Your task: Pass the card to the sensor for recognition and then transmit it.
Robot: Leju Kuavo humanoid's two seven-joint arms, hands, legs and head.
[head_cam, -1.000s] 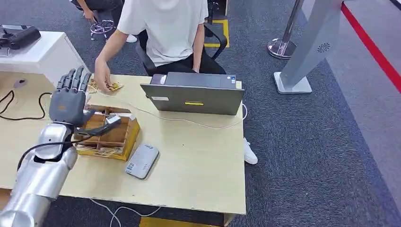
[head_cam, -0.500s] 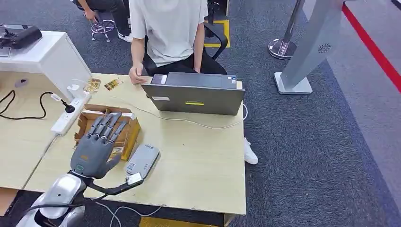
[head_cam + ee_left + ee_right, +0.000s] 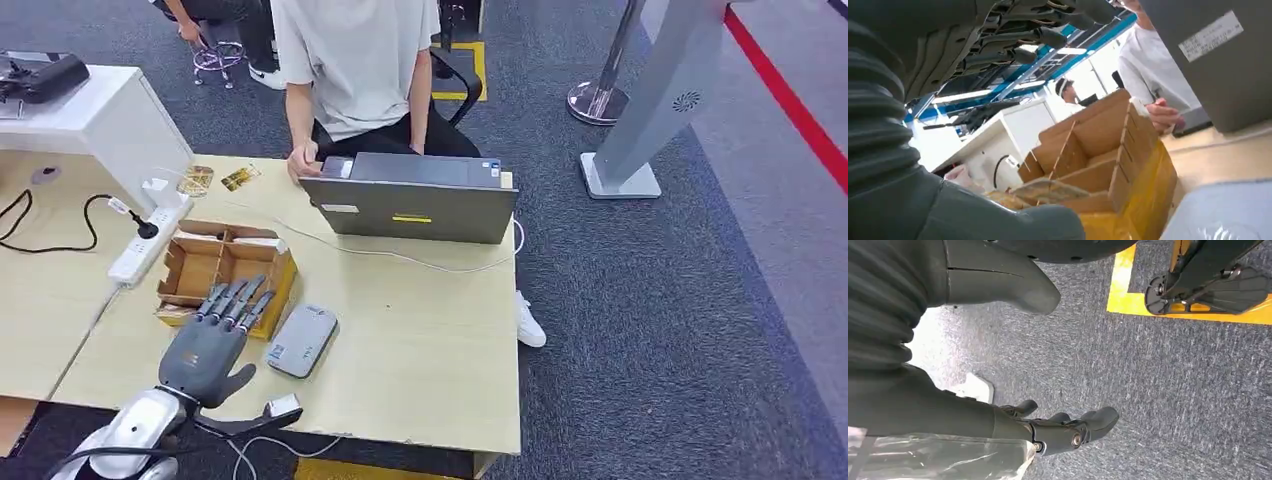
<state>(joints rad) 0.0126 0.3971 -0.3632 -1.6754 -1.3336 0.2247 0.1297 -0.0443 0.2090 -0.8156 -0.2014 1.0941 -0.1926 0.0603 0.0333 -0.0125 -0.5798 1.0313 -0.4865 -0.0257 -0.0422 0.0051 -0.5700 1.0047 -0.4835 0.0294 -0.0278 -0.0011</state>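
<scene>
Left hand (image 3: pixel 205 352) low over front-left part of worktop (image 3: pixel 420 340), palm down, fingers (image 3: pixel 232 301) straight and spread, holding nothing; fingertips over near edge of cardboard divider box (image 3: pixel 222 268). Grey card reader (image 3: pixel 301 340) flat on worktop just right of the hand, close beside the box's yellow side. Loose cards (image 3: pixel 215 180) lying at far-left corner of worktop, well apart from the hand, next to white power strip (image 3: pixel 148 228). More cards stacked in box's near compartment (image 3: pixel 1045 190) per left wrist view; exact count unclear. Open grey laptop (image 3: pixel 410 198) at far edge, thin cable running from it across the worktop. Person in white shirt (image 3: pixel 355 60) seated behind laptop, one hand at its left corner. Right hand (image 3: pixel 1063 432) hanging over grey carpet, fingers open and extended, nothing in them.
</scene>
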